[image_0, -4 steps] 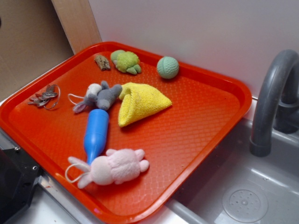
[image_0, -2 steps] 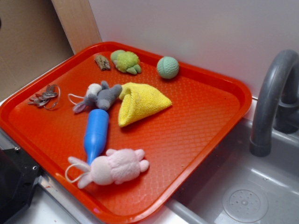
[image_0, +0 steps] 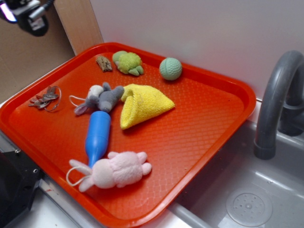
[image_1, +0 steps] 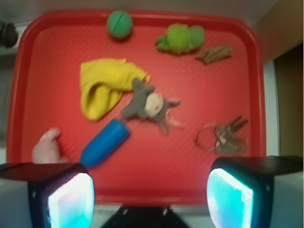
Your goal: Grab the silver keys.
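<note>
The silver keys lie fanned on a thin wire ring near the left edge of the red tray. In the wrist view the keys sit right of centre, just above my right fingertip. My gripper hangs high over the tray's near edge, jaws wide apart and holding nothing. In the exterior view only part of the gripper shows at the top left corner, well above the keys.
On the tray lie a grey mouse plush, a yellow cloth, a blue bottle, a pink bunny plush, a green plush, a green ball and a brown chunk. A sink with a grey faucet lies right.
The gripper has come into the exterior view at the top left corner; before, it was out of frame. Nothing on the tray has moved.
</note>
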Robot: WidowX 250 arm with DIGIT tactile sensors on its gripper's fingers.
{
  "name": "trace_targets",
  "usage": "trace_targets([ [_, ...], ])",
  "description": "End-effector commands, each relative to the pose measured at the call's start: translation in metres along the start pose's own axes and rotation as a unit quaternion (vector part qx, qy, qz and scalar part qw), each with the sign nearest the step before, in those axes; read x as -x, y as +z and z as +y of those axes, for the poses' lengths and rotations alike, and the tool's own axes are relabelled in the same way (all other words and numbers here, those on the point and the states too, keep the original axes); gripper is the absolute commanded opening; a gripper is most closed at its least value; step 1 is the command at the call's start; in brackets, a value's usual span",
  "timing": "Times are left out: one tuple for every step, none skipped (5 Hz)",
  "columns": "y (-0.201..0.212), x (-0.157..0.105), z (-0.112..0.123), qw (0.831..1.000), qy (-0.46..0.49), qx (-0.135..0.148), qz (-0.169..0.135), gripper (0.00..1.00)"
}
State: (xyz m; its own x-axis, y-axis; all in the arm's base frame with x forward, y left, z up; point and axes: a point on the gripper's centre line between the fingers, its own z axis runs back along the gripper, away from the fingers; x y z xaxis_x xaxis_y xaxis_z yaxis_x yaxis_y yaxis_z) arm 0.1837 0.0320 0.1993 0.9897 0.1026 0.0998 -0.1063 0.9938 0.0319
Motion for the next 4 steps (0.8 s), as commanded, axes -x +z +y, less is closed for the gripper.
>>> trace_targets([
  [-0.03,0.003,0.069,0.999,-0.027,-0.021,0.025,1.0],
  [-0.036,0.031,0.092,0.997,-0.063,-0.032,0.016,1.0],
  [-0.058,0.019,0.117,0.998,-0.064,-0.013,0.014,1.0],
  [-0.068,0.007,0.117,1.0,-0.015,-0.015,0.002,1.0],
])
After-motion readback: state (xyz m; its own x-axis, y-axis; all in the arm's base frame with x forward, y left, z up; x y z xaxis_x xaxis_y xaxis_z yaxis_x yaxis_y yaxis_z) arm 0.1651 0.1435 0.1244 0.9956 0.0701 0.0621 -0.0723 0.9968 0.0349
